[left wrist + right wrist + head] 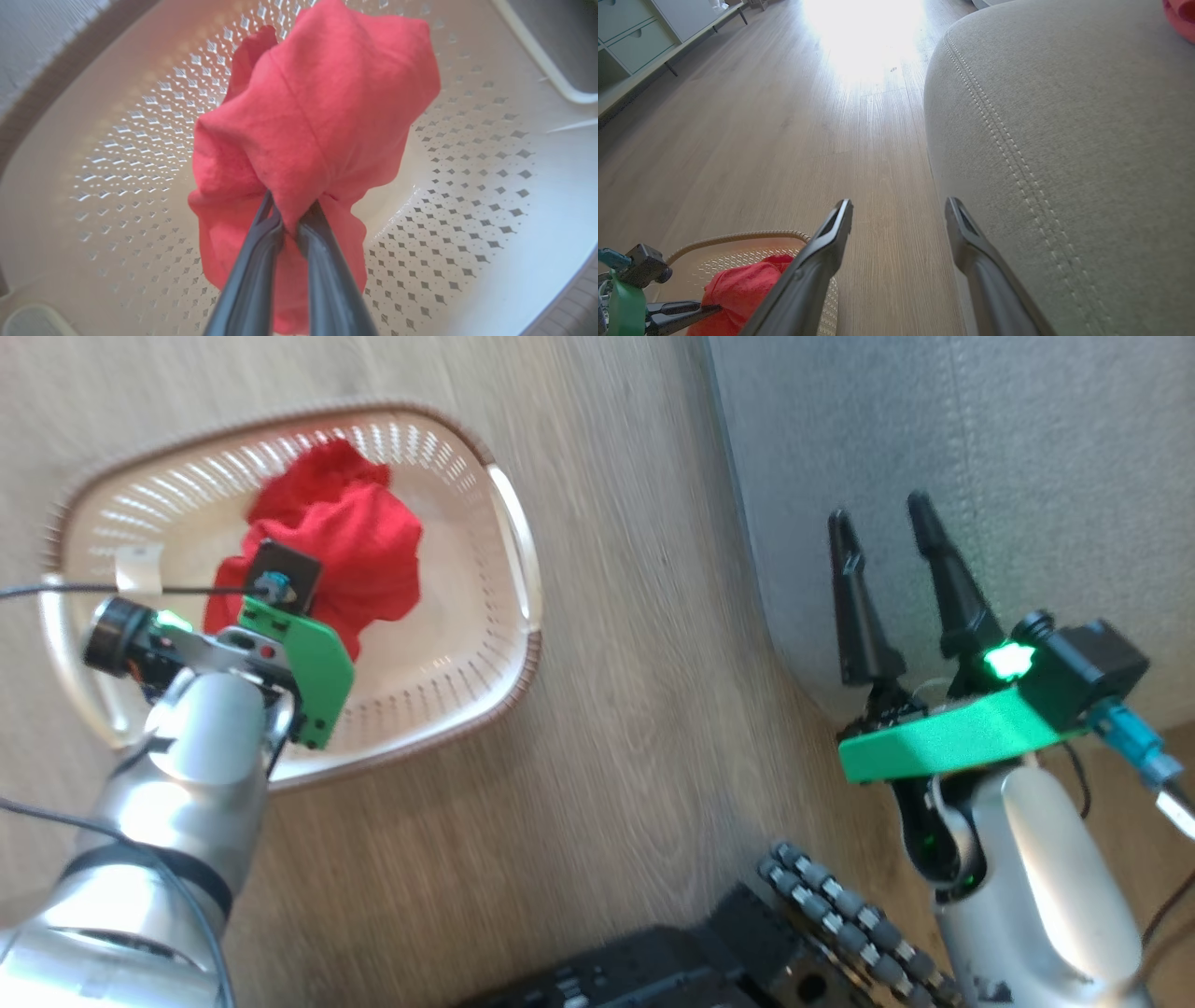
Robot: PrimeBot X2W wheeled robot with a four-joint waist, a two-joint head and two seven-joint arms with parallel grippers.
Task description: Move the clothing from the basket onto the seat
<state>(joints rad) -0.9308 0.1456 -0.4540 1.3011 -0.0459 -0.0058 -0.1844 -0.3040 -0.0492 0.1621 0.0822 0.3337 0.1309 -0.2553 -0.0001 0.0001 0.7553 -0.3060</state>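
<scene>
Clamps left gripper [292, 210] on the clothing [317, 116] in the basket [448, 663] at ten o'clock, with right gripper [878, 509] splayed empty by the seat [980, 448] at two, risks dropping it mid-carry through a seemingly shallow pinch.

The red clothing [336, 541] is soft and bunched up inside the basket [448, 644]. One fold of it is pinched in the jaws of the left gripper [292, 212]. The basket is cream with little holes and a brown rim. It sits on the wood floor [635, 709]. The big grey seat [980, 448] stands beside the basket, not touching it.
</scene>
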